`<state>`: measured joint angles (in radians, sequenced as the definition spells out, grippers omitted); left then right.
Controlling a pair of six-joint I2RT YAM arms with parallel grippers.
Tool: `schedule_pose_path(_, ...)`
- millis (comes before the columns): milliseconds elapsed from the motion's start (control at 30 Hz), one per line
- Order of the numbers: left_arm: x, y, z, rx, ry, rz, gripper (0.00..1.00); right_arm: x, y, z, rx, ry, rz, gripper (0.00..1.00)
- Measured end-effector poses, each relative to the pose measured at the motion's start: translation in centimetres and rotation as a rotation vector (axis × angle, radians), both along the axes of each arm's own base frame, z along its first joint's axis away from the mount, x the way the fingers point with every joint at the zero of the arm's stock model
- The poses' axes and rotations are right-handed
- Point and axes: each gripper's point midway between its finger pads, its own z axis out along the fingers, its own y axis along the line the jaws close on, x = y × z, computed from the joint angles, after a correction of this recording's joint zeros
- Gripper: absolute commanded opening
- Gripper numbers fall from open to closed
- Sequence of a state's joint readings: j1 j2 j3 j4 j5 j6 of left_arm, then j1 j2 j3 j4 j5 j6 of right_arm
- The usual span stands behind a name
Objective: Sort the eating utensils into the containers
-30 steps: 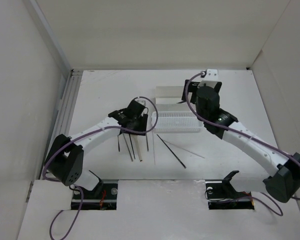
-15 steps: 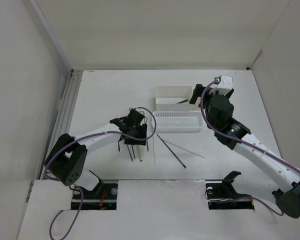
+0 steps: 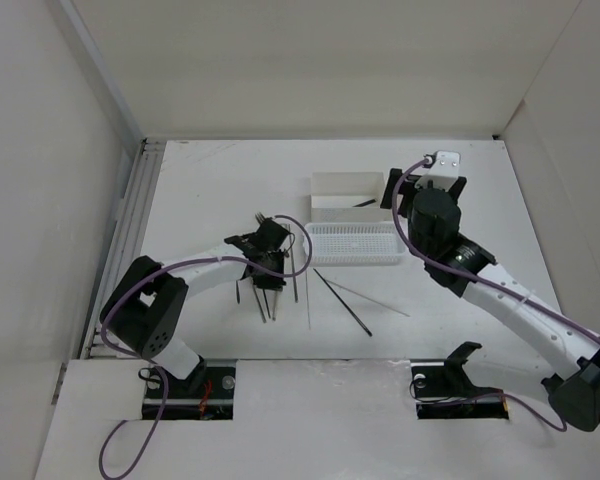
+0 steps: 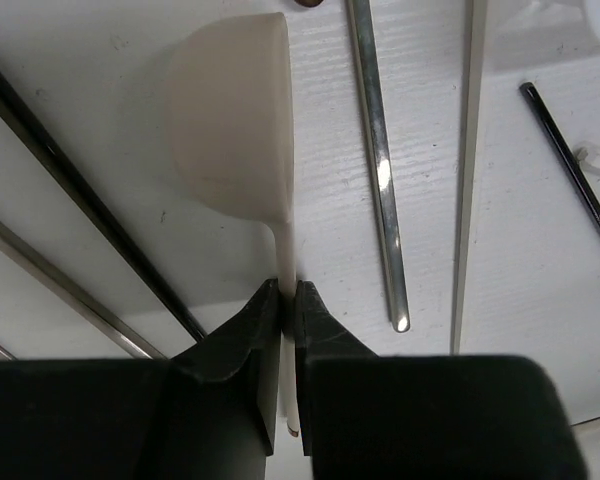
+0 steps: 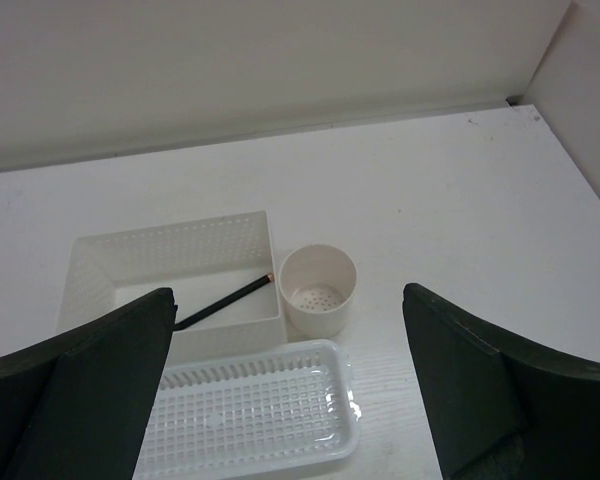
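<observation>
**Ana:** In the view from above, where are the two arms?

**Ben:** The left gripper (image 3: 266, 272) is low over a group of utensils on the table (image 3: 210, 190), to the left of the perforated basket (image 3: 355, 246). The right gripper (image 3: 392, 190) is at the right end of the white box (image 3: 340, 185), which stands just behind the basket. Two crossed chopsticks (image 3: 345, 298) lie on the table in front of the basket, apart from both grippers. In this view the fingers are too small for me to tell how they stand.

**Ana:** And the left wrist camera?

**Ben:** There it is clear. The left fingers (image 4: 250, 335) are pressed together on the thin handle of the cream spoon (image 4: 230, 130). Its bowl points away from the gripper and lies against the table. A silvery chopstick (image 4: 378, 170) lies just to the right of the spoon, almost parallel to the handle. A dark chopstick (image 4: 80, 195) runs diagonally on the left and passes under the left finger.

**Ana:** What does the right wrist camera show?

**Ben:** The right fingers (image 5: 90, 390) stand wide apart and hold nothing. Below them is the white box with a dark thin stick (image 5: 220, 300) lying inside; I cannot tell which utensil it is. The round cup (image 5: 318, 290) stands just beside the right wall of the box. The basket lies in front of both, nearer to the camera.
</observation>
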<state>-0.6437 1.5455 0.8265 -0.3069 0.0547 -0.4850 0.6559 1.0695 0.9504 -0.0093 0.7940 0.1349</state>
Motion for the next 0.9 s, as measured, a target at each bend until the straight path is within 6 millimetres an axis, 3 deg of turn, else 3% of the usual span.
schedule_pose_path(200, 0.3, 0.5, 0.4, 0.019, 0.008, 0.009, 0.0, 0.5, 0.0, -0.7, -0.047, 0.024, -0.012, 1.0)
schedule_pose_path(333, 2.4, 0.3, 3.1, 0.033, -0.017, 0.024, 0.0, 1.3, 0.5, -0.5, -0.078, 0.037, -0.012, 1.0)
schedule_pose_path(500, 8.0, 0.1, 10.5, 0.007, -0.171, 0.074, 0.0, 3.6, 0.4, 0.6, -0.045, 0.031, 0.067, 1.0)
schedule_pose_path(567, 10.9, 0.5, 13.8, -0.018, -0.266, 0.083, 0.0, 5.2, -1.5, 1.0, -0.011, 0.028, 0.08, 1.0)
schedule_pose_path(667, 14.5, 0.3, 17.4, -0.032, -0.446, -0.075, 0.0, 7.3, -4.5, 1.5, 0.027, 0.027, 0.09, 1.0)
schedule_pose_path(767, 17.9, -1.8, 20.2, 0.005, -0.627, -0.344, 0.0, 8.4, -5.2, 1.5, 0.038, 0.032, 0.119, 1.0)
schedule_pose_path(900, 23.9, -6.7, 22.9, 0.076, -0.878, -0.634, 0.0, 8.6, -4.2, 1.2, 0.028, 0.043, 0.178, 1.0)
